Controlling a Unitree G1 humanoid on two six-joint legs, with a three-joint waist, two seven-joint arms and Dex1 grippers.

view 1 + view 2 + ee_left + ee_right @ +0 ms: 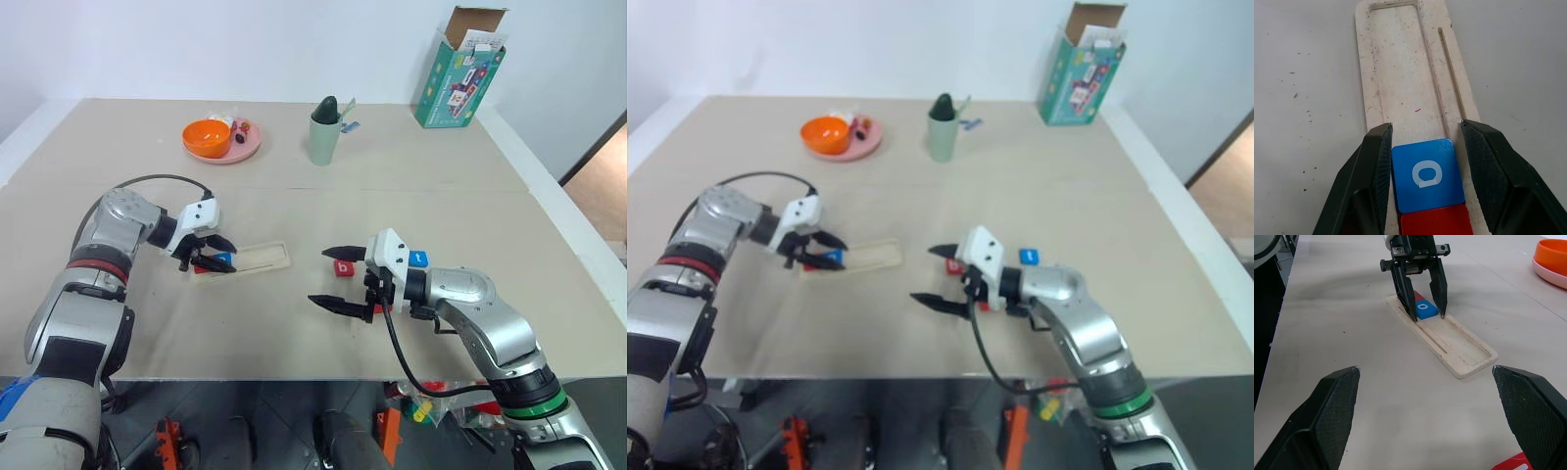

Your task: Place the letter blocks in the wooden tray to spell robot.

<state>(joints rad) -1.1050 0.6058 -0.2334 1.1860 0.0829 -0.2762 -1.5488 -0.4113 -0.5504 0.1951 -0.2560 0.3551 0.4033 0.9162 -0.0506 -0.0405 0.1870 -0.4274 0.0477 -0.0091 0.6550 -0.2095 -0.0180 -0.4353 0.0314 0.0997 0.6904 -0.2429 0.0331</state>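
The wooden tray (263,258) lies on the table left of centre. At its near-left end a blue "o" letter block (1425,174) lies in the groove, with a red block (1435,223) right behind it. My left gripper (227,258) is part open around the blue "o" block, one finger (1376,161) on each side. To the right, my right gripper (316,276) hovers open and holds nothing. A red "b" block (343,268) lies by its far finger. A blue block (419,259) and another red block (380,308) sit beside that wrist.
A pink plate (245,149) with an orange bowl (207,136) stands at the back left. A green cup (324,137) is at the back centre and a teal box (458,73) at the back right. The table's front edge runs just below both arms.
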